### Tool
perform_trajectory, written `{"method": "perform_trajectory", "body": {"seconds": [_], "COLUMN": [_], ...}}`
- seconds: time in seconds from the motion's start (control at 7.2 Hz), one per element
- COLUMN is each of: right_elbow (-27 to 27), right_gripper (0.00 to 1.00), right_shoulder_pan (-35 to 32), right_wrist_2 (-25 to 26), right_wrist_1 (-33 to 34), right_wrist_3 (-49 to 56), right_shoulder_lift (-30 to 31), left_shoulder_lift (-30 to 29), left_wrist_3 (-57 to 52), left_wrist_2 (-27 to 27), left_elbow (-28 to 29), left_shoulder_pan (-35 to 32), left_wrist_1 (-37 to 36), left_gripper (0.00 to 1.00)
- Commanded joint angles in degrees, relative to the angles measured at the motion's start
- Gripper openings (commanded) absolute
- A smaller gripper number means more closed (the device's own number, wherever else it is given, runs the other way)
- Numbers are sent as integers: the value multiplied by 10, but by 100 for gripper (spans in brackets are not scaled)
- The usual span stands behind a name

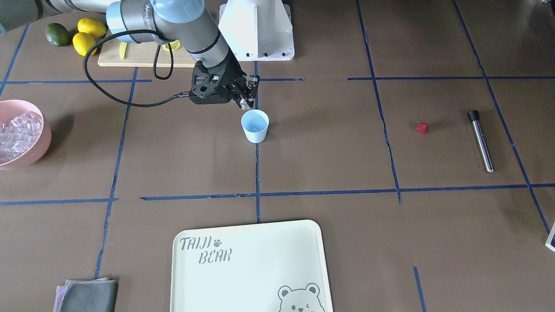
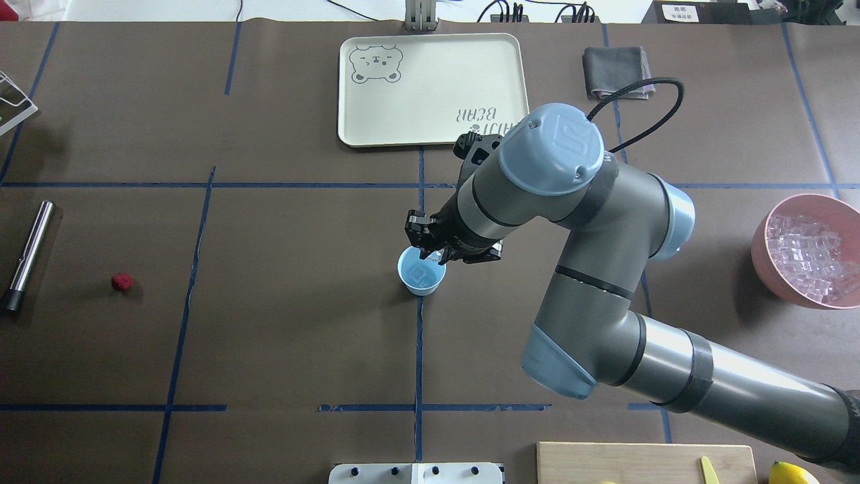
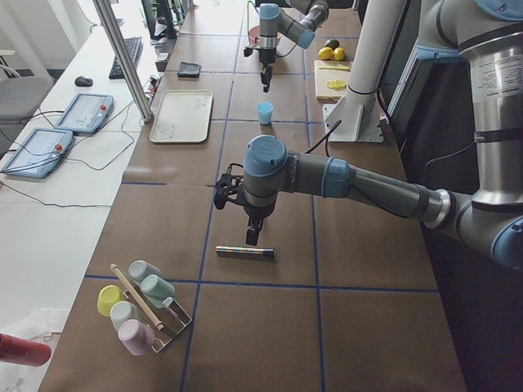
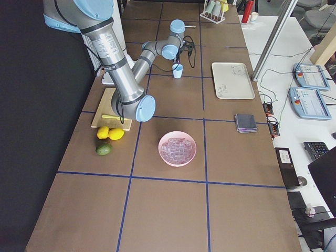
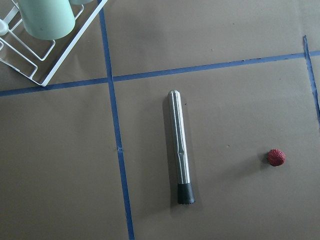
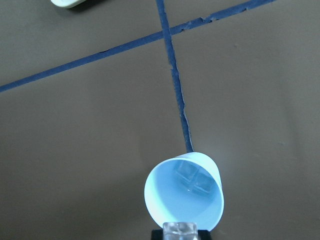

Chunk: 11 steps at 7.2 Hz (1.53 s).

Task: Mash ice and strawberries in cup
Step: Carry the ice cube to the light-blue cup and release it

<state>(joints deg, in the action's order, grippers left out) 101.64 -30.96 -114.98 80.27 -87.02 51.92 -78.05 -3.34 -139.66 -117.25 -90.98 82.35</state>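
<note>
The table (image 1: 329, 164), being crossed by blue tape lines, is being reached over by both arms. The right arm (image 2: 591, 269) is being stretched to the table's middle. Its end effector (image 1: 245, 103) is being held just above the cup's rim, on the robot's side of it, and its fingers are being pressed together on one clear ice cube (image 6: 180, 230).

The left arm (image 3: 368, 184) is being held over the muddler. Its end effector (image 3: 253, 233) is being shown only from the table's end, so whether it is apart or together cannot be told.

The tray (image 1: 260, 268) is being borne at the table edge far from the robot. A heap of ice (image 1: 19, 132) is being held in the pink bowl (image 1: 45, 134) on the robot's right.

The muddler (image 1: 481, 141) is being supported flat by the table on the robot's left.

The cup (image 1: 255, 130) is being carried upright at the table's middle, on a tape line. Two cubes (image 6: 192, 181) are being held at its bottom.

The strawberry (image 1: 422, 128) is being borne by the bare table near the muddler, on the side toward the cup. It is not being touched by either, and it is being kept well apart from the cup.
</note>
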Motion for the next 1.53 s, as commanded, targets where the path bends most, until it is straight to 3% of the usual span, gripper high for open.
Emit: {"method": "perform_trajectory", "body": {"seconds": [0.0,0.28,0.42,0.56,0.69,1.11,1.25,1.39], "right_elbow": [-14,-29,-29,-32,-33,-25,-11,27], "right_gripper": [1,2,15,93,99,100,100,100], "right_shoulder_pan": [6,8,14,17,17,12,-11,-44], "right_wrist_2": [11,15,19,26,29,26,7,-25], "right_wrist_1": [-1,0,-1,0,0,-1,1,3], "right_wrist_3": [-4,-1,0,2,0,4,5,31], "right_shoulder_lift": [-9,-10,-9,-9,-11,-9,11,66], "left_shoulder_lift": [0,0,0,0,0,-1,-9,-20], "left_wrist_3": [0,1,1,1,1,2,21,106], "left_wrist_2": [0,0,-1,-10,-11,-11,-11,-11], "left_elbow": [-1,-4,-4,-4,-4,-4,-6,-8], "left_shoulder_pan": [0,0,0,0,0,1,26,91], "left_wrist_1": [0,0,0,1,1,2,3,29], "left_gripper": [100,100,100,100,100,100,100,100]}}
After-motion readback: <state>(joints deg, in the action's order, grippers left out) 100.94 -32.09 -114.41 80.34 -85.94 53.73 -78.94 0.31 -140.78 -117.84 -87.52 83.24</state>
